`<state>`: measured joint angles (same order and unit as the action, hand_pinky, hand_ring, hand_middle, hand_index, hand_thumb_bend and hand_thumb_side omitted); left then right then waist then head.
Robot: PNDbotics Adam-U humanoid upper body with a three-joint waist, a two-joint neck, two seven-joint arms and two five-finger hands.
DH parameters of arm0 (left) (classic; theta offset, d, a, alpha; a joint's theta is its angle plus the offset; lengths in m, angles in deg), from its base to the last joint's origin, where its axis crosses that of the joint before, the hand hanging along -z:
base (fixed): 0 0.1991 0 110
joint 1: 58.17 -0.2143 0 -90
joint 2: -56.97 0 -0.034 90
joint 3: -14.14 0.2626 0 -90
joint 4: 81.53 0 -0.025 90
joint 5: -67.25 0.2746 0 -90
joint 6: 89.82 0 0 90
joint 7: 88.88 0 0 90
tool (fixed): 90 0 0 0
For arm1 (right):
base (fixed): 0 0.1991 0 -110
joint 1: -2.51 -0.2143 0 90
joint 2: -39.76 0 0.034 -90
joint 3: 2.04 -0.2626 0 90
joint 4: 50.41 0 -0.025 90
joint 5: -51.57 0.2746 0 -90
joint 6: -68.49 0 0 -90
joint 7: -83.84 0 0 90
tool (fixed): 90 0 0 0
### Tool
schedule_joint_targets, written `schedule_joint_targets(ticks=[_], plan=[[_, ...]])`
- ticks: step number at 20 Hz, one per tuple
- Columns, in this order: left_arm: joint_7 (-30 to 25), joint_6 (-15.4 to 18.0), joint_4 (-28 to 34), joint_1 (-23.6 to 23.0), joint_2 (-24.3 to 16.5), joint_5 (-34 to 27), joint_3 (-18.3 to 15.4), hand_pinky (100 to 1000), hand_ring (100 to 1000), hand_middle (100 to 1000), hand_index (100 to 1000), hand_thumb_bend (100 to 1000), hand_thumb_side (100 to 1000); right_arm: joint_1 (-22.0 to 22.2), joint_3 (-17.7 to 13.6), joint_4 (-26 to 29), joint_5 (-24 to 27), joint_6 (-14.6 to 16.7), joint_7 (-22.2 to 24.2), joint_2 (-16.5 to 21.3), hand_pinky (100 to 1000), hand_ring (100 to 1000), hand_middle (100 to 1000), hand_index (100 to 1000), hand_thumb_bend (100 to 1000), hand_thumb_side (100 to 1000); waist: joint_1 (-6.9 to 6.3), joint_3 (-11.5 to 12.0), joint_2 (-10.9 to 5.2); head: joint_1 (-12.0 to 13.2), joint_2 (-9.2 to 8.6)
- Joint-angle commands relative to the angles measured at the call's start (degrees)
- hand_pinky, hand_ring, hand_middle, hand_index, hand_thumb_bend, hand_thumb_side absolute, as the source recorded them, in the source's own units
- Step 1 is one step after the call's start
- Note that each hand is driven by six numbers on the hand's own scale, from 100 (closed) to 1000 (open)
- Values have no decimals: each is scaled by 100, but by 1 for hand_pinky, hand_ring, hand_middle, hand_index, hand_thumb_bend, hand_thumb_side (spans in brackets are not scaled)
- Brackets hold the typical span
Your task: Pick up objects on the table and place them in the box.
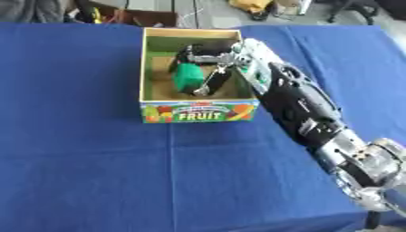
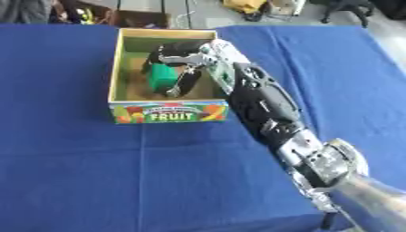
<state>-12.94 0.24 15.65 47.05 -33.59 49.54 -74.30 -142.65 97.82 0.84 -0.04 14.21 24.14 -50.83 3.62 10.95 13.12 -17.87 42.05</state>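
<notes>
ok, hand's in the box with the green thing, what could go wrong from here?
The right hand is curled round the green object inside the box. Two risks: the forearm crosses the box's right wall, so withdrawing sideways could drag or tip the box. And if the fingers open late, the green object may lift back out with the hand.

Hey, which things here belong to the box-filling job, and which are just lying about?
Job:
- fruit box
- green object held inside the box
- right robot hand

Lying about:
- blue tablecloth
- floor clutter beyond the table
</notes>
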Motion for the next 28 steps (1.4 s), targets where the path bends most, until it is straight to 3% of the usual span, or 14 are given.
schedule_joint_targets(ticks=[1,2,3,5,8,21,25,28], plan=[[-15,12,62,76,-40,-15,-6,837,759,588,701,404,1000,-93,-1,106,-140,231,135,93,855,906,932,957,424,584,-37,2,-91,-29,24],[-14,12,62,75,-39,-14,-6,837,759,588,701,404,1000,-92,0,111,-152,261,144,95,855,906,932,957,424,584,-37,1,-92,-32,24],[-13,12,61,75,-38,-14,-7,837,759,588,701,404,1000,-91,-1,114,-159,282,152,97,879,936,968,972,510,718,-37,1,-92,-34,25],[-12,13,63,76,-36,-15,-7,837,759,588,701,405,1000,-90,3,142,-175,316,163,113,889,949,980,979,544,819,-38,-2,-95,-36,27],[-12,12,62,75,-34,-16,-8,837,760,588,701,405,1000,-88,-1,174,-157,329,201,136,907,971,1000,990,594,894,-38,-9,-99,-41,30],[8,17,66,64,-38,-19,-31,837,760,588,701,406,1000,-53,-32,676,276,187,135,338,927,996,1000,1000,630,893,-51,-101,-114,-33,17],[25,20,65,47,-46,-16,-48,837,760,588,701,407,1000,-1,-80,979,808,145,-1,489,915,985,1000,1000,618,833,-51,-167,-119,9,12],[45,24,63,23,-56,-12,-70,837,761,588,701,406,1000,117,-154,1287,1478,74,-163,689,917,984,1000,1000,613,764,-55,-243,-121,86,12]])
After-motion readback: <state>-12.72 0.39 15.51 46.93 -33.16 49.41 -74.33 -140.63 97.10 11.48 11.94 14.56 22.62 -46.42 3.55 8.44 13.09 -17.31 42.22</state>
